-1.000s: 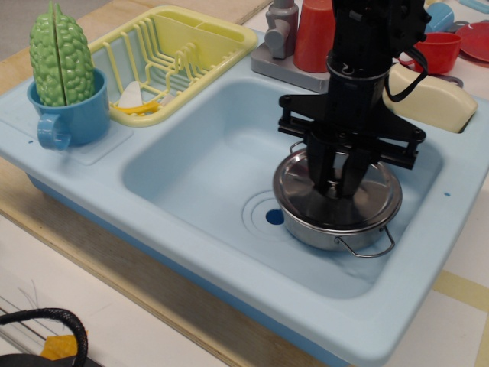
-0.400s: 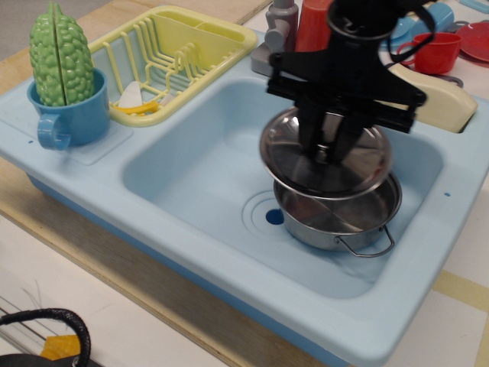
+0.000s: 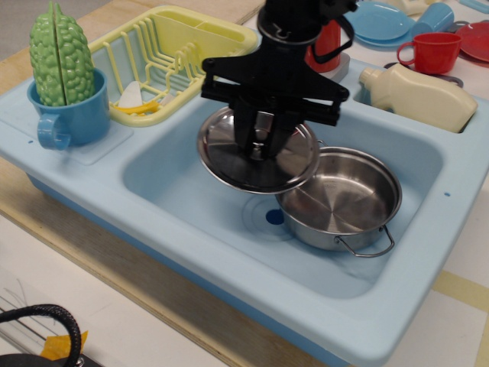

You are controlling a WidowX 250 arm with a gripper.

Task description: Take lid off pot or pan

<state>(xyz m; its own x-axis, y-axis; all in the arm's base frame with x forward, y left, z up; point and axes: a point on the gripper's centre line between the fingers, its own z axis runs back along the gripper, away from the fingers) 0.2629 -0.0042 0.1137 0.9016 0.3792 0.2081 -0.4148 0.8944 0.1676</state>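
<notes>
The shiny steel pot sits in the right half of the light blue sink, uncovered and empty, with a wire loop handle toward the front. My black gripper is shut on the knob of the round steel lid. It holds the lid tilted in the air, above the sink floor and to the left of the pot. The lid's right edge overlaps the pot's left rim in this view. The knob is hidden between the fingers.
A yellow dish rack stands at the back left. A blue cup holding a green vegetable is at the far left. A cream bottle, a red cup and blue dishes lie at the back right. The drain lies beside the pot.
The gripper has lifted the lid off the pot and carried it up and to the left. The pot stays in place, now open.
</notes>
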